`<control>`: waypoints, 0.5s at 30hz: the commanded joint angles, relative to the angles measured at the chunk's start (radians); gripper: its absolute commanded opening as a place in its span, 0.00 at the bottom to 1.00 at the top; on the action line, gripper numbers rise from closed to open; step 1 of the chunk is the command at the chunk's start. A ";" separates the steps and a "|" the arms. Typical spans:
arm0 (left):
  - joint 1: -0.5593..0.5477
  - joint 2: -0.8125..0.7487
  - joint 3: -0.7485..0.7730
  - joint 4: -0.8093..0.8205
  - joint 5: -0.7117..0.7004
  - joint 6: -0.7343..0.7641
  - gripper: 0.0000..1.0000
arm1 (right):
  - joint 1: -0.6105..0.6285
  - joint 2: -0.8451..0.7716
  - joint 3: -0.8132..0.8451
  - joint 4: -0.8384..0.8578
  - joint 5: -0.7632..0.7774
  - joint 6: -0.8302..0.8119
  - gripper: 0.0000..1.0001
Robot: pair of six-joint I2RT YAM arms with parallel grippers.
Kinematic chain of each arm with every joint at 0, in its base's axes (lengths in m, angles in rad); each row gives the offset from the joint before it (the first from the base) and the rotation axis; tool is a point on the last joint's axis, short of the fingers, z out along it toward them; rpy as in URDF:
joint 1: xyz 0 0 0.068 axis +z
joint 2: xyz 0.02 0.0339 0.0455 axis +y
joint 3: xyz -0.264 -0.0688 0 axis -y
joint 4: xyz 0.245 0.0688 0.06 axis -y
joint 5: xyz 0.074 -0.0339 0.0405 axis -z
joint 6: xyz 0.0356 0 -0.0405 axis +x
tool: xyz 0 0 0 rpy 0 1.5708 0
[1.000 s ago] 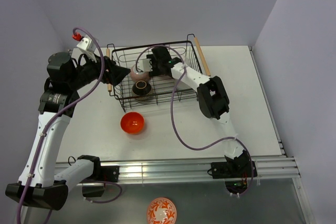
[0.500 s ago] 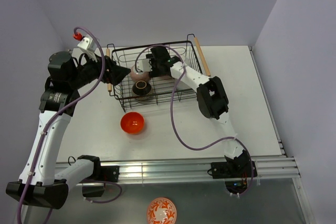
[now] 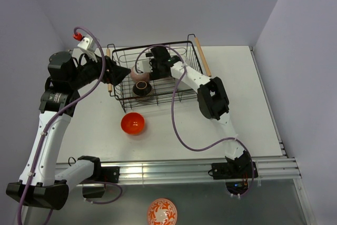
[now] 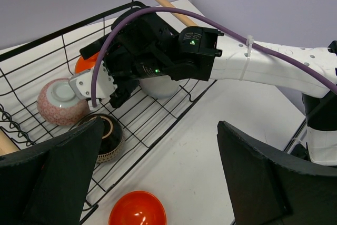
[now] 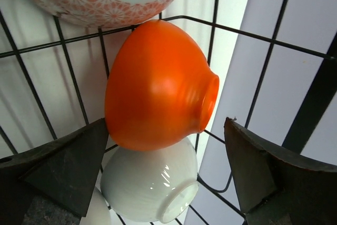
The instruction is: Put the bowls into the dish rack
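The black wire dish rack (image 3: pixel 176 97) holds a pale pinkish bowl (image 3: pixel 139 75) and a dark patterned bowl (image 3: pixel 142 89). My right gripper (image 3: pixel 152 69) reaches into it, open. In the right wrist view its fingers stand either side of an orange bowl (image 5: pixel 158 82) lying on its side on a white bowl (image 5: pixel 150 183), with a gap at the right finger. A second orange bowl (image 3: pixel 132 123) sits upright on the table in front of the rack. My left gripper (image 3: pixel 124 73) hovers open and empty at the rack's left end, above the table (image 4: pixel 210 109).
Wooden rod handles (image 3: pixel 202 56) stick out at the rack's short ends. An orange-and-white patterned bowl (image 3: pixel 162 212) lies below the table's near rail. The right arm's purple cable (image 3: pixel 176 125) loops over the table. Walls close in on the left and right.
The right gripper's jaws have spread wider around the orange bowl in the rack and its wrist has shifted slightly. The left arm and the bowls have stayed put.
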 commanded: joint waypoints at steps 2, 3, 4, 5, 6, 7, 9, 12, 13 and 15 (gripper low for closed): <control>0.008 -0.003 0.021 0.016 0.012 0.018 0.95 | 0.013 -0.034 0.027 -0.042 -0.019 -0.020 0.94; 0.008 -0.005 0.023 0.016 0.014 0.018 0.95 | 0.014 -0.036 0.030 -0.062 -0.019 -0.022 0.92; 0.008 -0.003 0.023 0.017 0.015 0.018 0.95 | 0.014 -0.032 0.034 -0.075 -0.021 -0.024 0.91; 0.008 0.000 0.025 0.017 0.015 0.017 0.95 | 0.016 -0.031 0.043 -0.088 -0.024 -0.024 0.89; 0.008 0.000 0.026 0.017 0.014 0.018 0.95 | 0.016 -0.031 0.046 -0.111 -0.024 -0.022 0.89; 0.009 0.001 0.026 0.017 0.014 0.018 0.95 | 0.017 -0.031 0.047 -0.123 -0.031 -0.022 0.89; 0.009 0.001 0.029 0.013 0.017 0.022 0.95 | 0.017 -0.036 0.053 -0.152 -0.044 -0.014 0.86; 0.011 0.000 0.025 0.014 0.022 0.020 0.95 | 0.017 -0.046 0.063 -0.169 -0.068 0.004 0.86; 0.011 0.000 0.023 0.016 0.022 0.018 0.95 | 0.017 -0.052 0.073 -0.174 -0.079 0.015 0.86; 0.011 0.001 0.022 0.017 0.025 0.018 0.95 | 0.017 -0.062 0.084 -0.172 -0.091 0.027 0.86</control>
